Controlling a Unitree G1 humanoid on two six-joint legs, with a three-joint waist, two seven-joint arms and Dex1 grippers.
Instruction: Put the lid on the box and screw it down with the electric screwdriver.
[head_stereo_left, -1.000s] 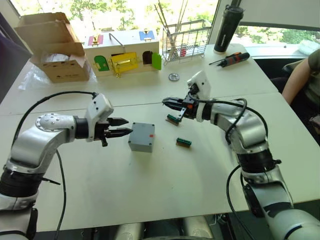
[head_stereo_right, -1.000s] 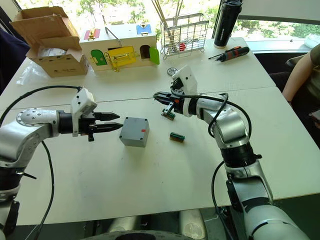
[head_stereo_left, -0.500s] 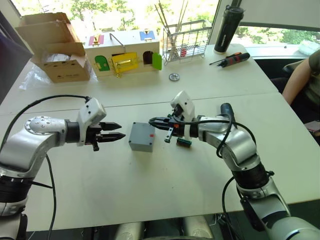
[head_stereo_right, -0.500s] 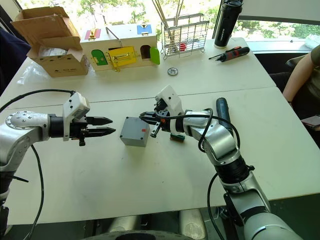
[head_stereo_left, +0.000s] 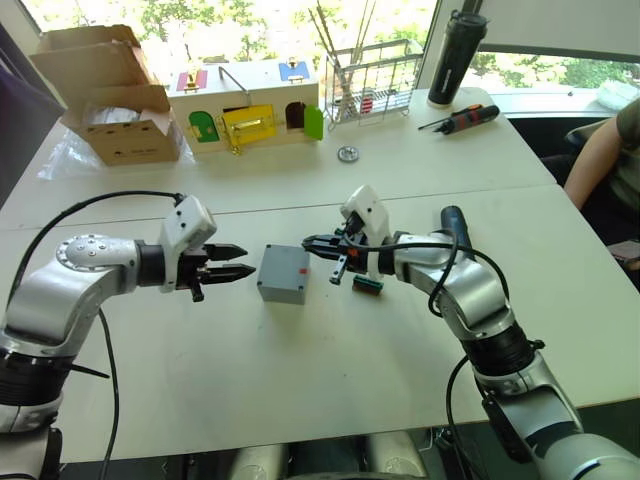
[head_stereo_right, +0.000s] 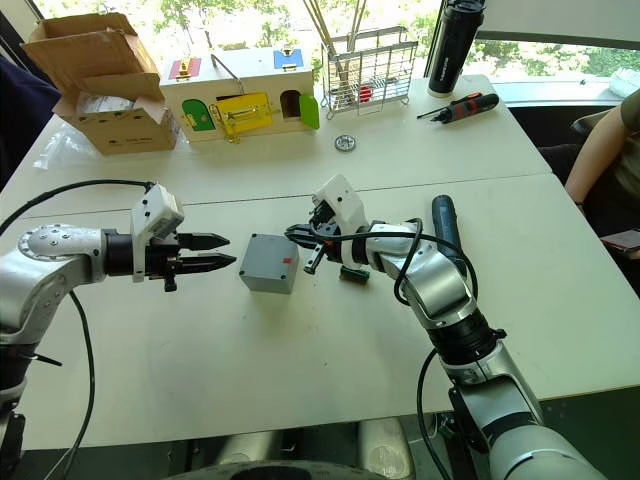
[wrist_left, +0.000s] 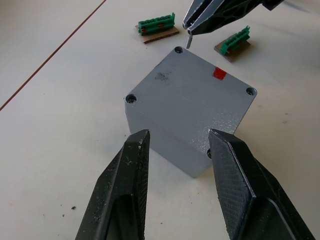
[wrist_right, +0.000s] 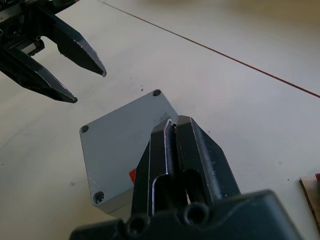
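At the middle left of the head view, the left hand (head_stereo_left: 235, 272) waits with its fingers spread apart, aimed at the box (head_stereo_left: 283, 273). The box sits in the middle of the counter (head_stereo_left: 300, 400), lid (wrist_left: 192, 97) already on top. Just right of it, the right hand (head_stereo_left: 312, 243) pinches a small screw (wrist_left: 189, 40) over a corner hole. It should lower the screw straight into that hole. The electric screwdriver (head_stereo_left: 455, 225) lies farther right.

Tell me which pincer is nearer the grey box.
Right. The right pincer, shut on a small screw, hangs just over a far corner of the grey box. The left pincer is open, short of the box's opposite side.
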